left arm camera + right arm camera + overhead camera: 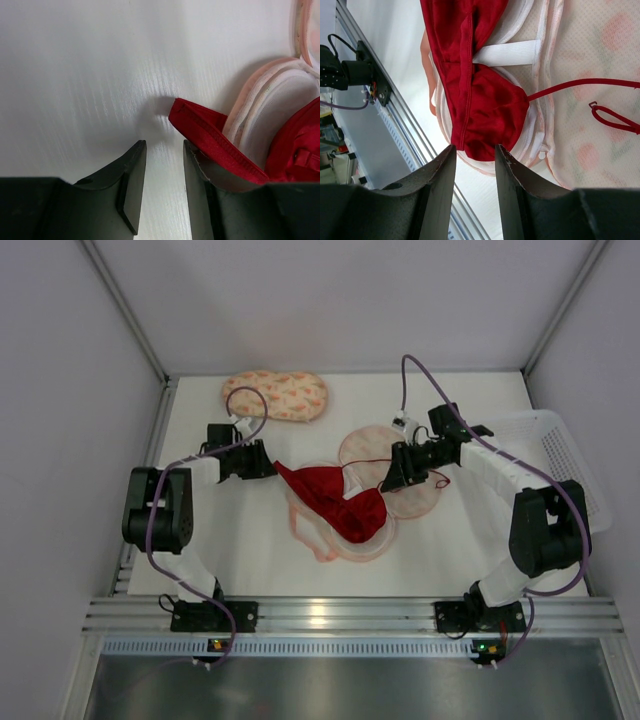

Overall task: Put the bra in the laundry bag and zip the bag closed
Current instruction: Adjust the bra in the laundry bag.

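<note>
Dark fingers of the left gripper (164, 145) are standing apart, with only bare table (100, 75) showing between them. Nothing is clamped. Just beyond and to the right of its right finger, the pointed end of the red bra (210, 135) is lying on the table, and it seems to be brushing that finger's outer edge. Further right, the pale mesh inside of the laundry bag (270, 95) is lying open.

On the other side, the right gripper (475, 150) is also holding its jaws apart around nothing. Directly ahead of its fingertips one red cup is sitting inside the opened bag, under a white elastic band (507, 52). Ahead and to its right, a thin strap (615, 117) with a small hook is trailing across the patterned flap.

From above, the bra is lying mostly within the bag's outline between the two grippers. Its wing on the left gripper's side is poking past the rim.

Judging from this, the main risk is the zip catching fabric. The overhanging wing and the loose strap are both sitting where the flap would be folding over. Lace or the hook could jam the teeth. If the left finger is touching the wing, pulling away could drag the bra back out.
</note>
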Controlling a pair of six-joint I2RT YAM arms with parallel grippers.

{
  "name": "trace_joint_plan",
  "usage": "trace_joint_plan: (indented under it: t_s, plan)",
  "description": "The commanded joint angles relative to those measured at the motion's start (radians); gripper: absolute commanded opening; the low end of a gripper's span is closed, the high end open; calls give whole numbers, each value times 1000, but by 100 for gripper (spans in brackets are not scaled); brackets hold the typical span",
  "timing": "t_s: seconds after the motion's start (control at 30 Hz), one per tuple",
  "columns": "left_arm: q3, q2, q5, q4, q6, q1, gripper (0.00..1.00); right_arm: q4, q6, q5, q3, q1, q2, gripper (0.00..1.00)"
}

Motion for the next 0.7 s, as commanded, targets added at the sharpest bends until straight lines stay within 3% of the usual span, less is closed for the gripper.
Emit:
trace_joint_plan:
  t_s: [0.0,0.23,0.37,0.47,0.5,0.53,0.57,0.67]
  plan:
    - [39,8,3,60,-7,-2,42,-20,-17,-23,36,-13,-1,38]
    - [21,-77,32,35,25,5,41,-32,-37,-25,31,-16,-12,38]
    - [16,-159,-29,-119,-22,15,38,-42,-49,-31,25,-20,-12,38]
    - [-28,-258,-93,-118,-45,15,40,-51,-60,-33,24,-20,-13,38]
    - [-28,-270,-104,-119,-54,15,41,-51,-63,-33,22,-20,-15,38]
    - [-10,-269,-100,-119,-59,15,55,-49,-63,-34,21,-22,-15,38]
    - [8,-256,-87,-118,-61,13,60,-48,-63,-37,19,-22,-12,38]
    - [100,-168,-77,-136,-85,8,64,-39,-51,-45,22,-22,-1,38]
